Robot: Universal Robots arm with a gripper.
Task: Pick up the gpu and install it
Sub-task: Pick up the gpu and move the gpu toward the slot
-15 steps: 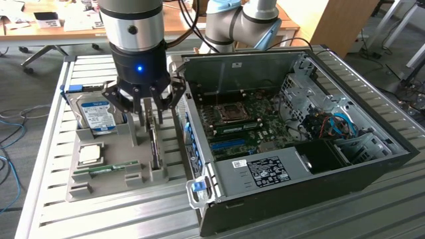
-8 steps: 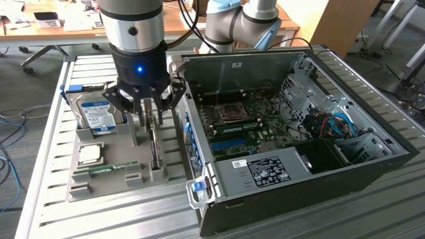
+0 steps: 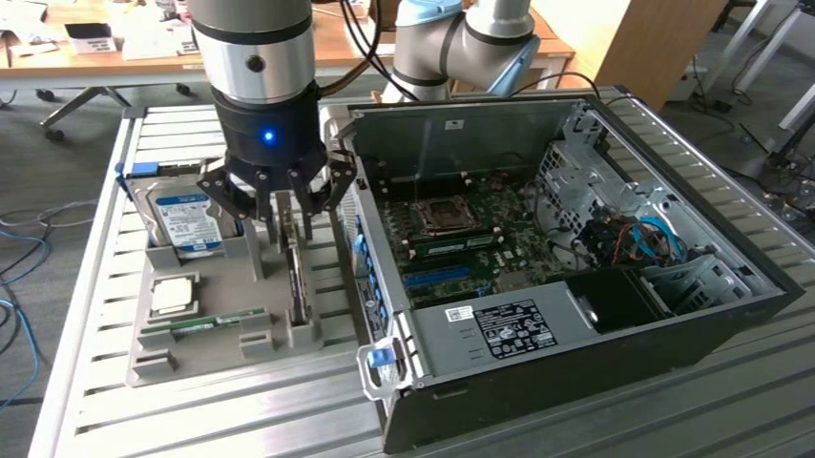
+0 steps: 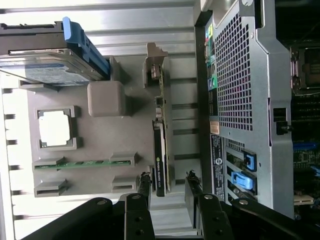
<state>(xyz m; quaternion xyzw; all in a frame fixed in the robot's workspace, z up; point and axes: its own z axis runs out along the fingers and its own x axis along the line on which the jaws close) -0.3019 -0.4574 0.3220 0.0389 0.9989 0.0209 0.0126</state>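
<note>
The gpu [image 4: 160, 150] is a thin dark card standing on its edge in a slot of the grey holder tray [image 4: 105, 100], with its silvery bracket [image 4: 154, 65] at the far end. In the exterior view the gpu [image 3: 294, 286] shows as a narrow upright strip beside the computer case. My gripper [image 4: 168, 192] hangs right above the card's near end. It is open, with one finger on each side of the card and a visible gap on the case side. In the exterior view the gripper [image 3: 282, 229] hangs above the tray.
The tray also holds a hard drive with a blue label [image 3: 182, 218], a square processor [image 3: 174, 296] and a green RAM stick [image 3: 210, 322]. The open computer case [image 3: 560, 258] with its motherboard stands close on the exterior view's right. Its perforated back panel [image 4: 240, 100] is near the card.
</note>
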